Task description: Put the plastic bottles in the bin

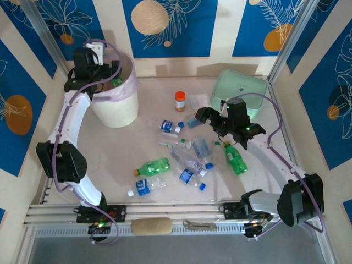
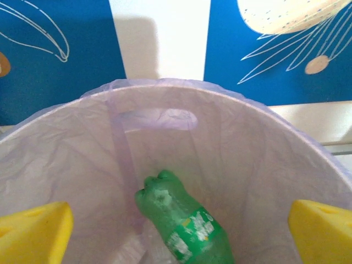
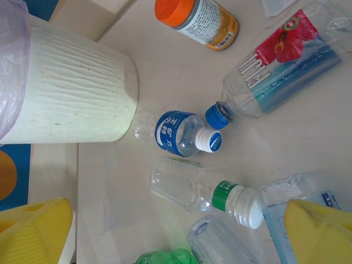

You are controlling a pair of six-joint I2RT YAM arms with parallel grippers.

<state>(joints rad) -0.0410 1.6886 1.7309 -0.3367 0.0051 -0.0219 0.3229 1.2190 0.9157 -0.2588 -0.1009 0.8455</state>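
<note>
Blue-and-cream walls (image 1: 187,33) around tabletop (image 1: 126,148); plastic bottles (image 1: 154,166) scattered mid-tabletop, bin (image 1: 113,110) at far left corner.
Over bin, left fingers (image 2: 33,234) wide apart; green bottle (image 2: 184,228) inside, base up, neck end cut off by frame. Above scattered bottles, right fingers (image 3: 322,231) wide, empty; several bottles cropped.

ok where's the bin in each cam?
Top external: the bin stands at the far left of the table.
Left wrist: seen from above, looking down into it, with a green bottle inside.
Right wrist: its white ribbed wall is at the upper left, next to a blue-labelled bottle.
Shared landmark: the pink bag draped over its rim.
</note>
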